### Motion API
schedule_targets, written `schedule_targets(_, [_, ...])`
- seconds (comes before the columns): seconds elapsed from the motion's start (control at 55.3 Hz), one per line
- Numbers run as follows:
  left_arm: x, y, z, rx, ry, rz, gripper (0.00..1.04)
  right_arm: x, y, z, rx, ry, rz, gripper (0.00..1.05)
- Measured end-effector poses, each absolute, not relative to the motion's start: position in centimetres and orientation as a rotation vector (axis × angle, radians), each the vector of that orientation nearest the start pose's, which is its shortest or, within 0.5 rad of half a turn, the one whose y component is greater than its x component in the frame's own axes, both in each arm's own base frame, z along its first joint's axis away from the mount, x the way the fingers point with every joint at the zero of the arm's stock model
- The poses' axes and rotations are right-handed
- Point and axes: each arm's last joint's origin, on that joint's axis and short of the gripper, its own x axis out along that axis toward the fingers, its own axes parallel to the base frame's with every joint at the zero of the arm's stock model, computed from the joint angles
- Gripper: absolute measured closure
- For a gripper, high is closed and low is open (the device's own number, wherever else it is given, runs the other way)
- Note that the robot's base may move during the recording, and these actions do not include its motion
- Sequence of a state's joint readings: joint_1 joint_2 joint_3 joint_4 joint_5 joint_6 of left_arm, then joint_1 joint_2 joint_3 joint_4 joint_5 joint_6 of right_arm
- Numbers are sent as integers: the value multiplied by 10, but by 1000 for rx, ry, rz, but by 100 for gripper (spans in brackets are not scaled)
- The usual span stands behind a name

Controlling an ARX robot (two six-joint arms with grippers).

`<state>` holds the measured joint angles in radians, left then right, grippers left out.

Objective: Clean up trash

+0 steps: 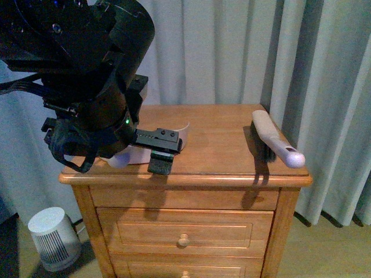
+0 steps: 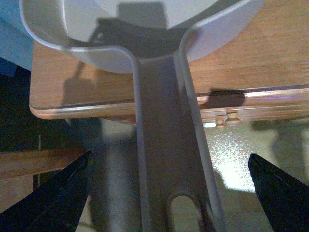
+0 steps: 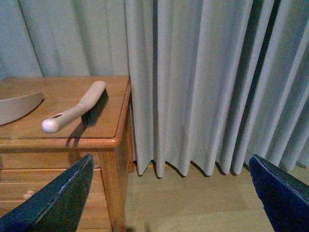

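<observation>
Left gripper [image 2: 170, 155], open, straddles the dustpan handle [image 2: 161, 111], which runs lengthwise between its fingers, overhanging the table edge [image 2: 96, 104].

The left arm [image 1: 98, 63] is a bulky, glossy black housing with rounded joints. A small green light [image 1: 126, 122] glows on it, and black cables [image 1: 20, 87] run along its side. A flat black bar [image 1: 157, 135] carries a row of small holes. The left gripper [image 2: 168, 193] and right gripper [image 3: 169, 193] each show two dark, wedge-shaped fingers [image 2: 50, 198] tapering to points.
</observation>
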<state>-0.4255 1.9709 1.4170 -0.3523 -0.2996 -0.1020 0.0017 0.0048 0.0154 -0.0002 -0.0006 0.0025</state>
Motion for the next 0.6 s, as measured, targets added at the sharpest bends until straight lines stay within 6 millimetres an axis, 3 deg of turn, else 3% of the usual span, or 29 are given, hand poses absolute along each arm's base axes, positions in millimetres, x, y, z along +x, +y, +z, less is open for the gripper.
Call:
schedule_targets(0.018, [388, -166, 193, 226, 851, -74, 8, 97, 0, 168, 2, -10, 2, 7])
schedule_targets(0.036, [389, -167, 191, 232, 847, -68, 62, 97, 0, 168, 2, -10, 2, 7])
schedule_targets(0.09, [390, -167, 191, 234, 833, -72, 70, 97, 0, 168, 2, -10, 2, 7])
schedule_targets(0.163, [391, -167, 191, 227, 806, -78, 76, 97, 0, 168, 2, -10, 2, 7])
schedule_targets(0.398, [384, -165, 190, 202, 728, -145, 77, 97, 0, 168, 2, -10, 2, 7])
schedule_targets(0.597, [366, -159, 210, 197, 545, -192, 77, 97, 0, 168, 2, -10, 2, 7])
